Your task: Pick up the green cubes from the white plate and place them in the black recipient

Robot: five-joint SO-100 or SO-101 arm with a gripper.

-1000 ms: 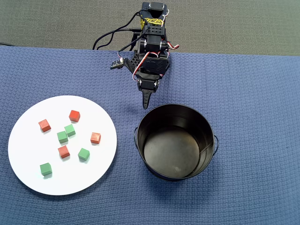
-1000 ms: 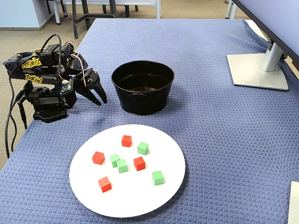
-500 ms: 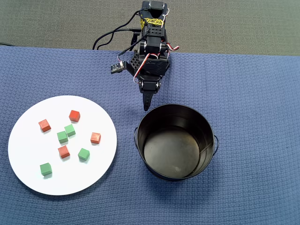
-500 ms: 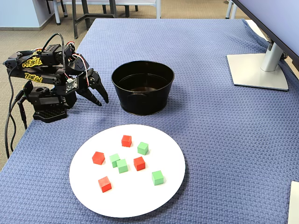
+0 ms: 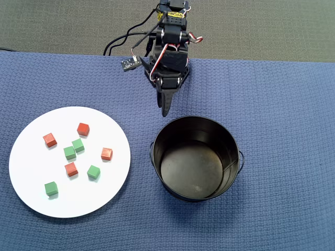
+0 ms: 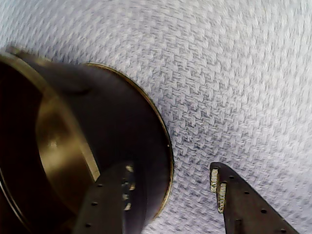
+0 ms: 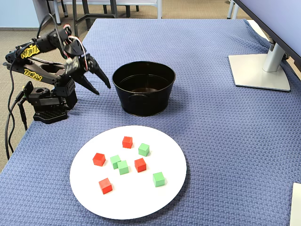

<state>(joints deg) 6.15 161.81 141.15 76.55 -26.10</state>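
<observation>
The empty gripper, jaws spread apart, is held just beside the black bucket, with four green cubes left on the white plate well beyond.

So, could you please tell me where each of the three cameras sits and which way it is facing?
Overhead view: above the table, looking straight down on the white plate, the black bucket and the arm, whose gripper points toward the bucket.
Wrist view: on the gripper, looking down past its open jaws at the bucket rim and blue cloth.
Fixed view: off the table's plate side, looking obliquely across it; whole arm at left, a monitor stand at right.
All three views share the bucket.
</observation>
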